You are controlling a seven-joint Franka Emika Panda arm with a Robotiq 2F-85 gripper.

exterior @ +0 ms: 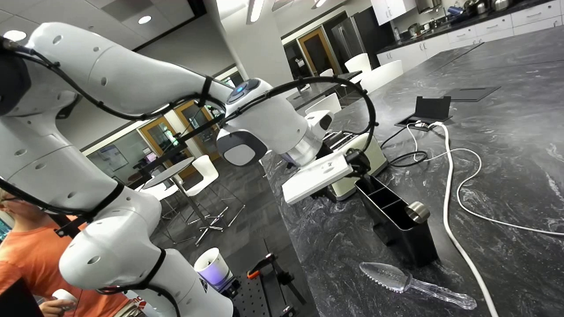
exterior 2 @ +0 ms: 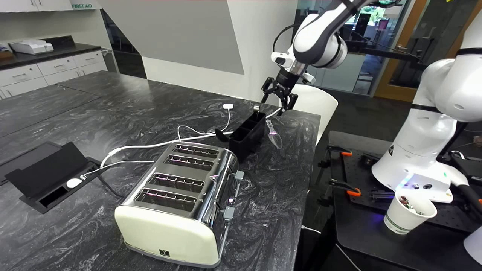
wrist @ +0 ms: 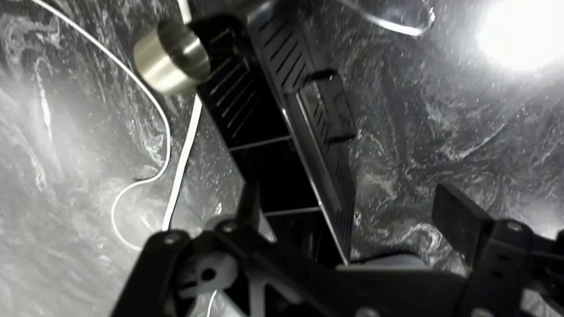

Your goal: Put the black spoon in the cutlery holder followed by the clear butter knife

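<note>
Dark marbled counter (exterior: 335, 251) below — my fingers (wrist: 460, 220) spread wide, empty; ahead of them, beside the cutlery holder (exterior: 403, 242) that bears the black spoon (exterior 2: 221, 135), lies the clear butter knife (exterior: 410, 283) — long axis aslant.

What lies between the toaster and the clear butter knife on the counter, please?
The black cutlery holder stands between them, as both exterior views show.

Wrist view close above cutlery holder (wrist: 315, 145), exterior views opposed, sharing counter (exterior 2: 271, 203)
</note>
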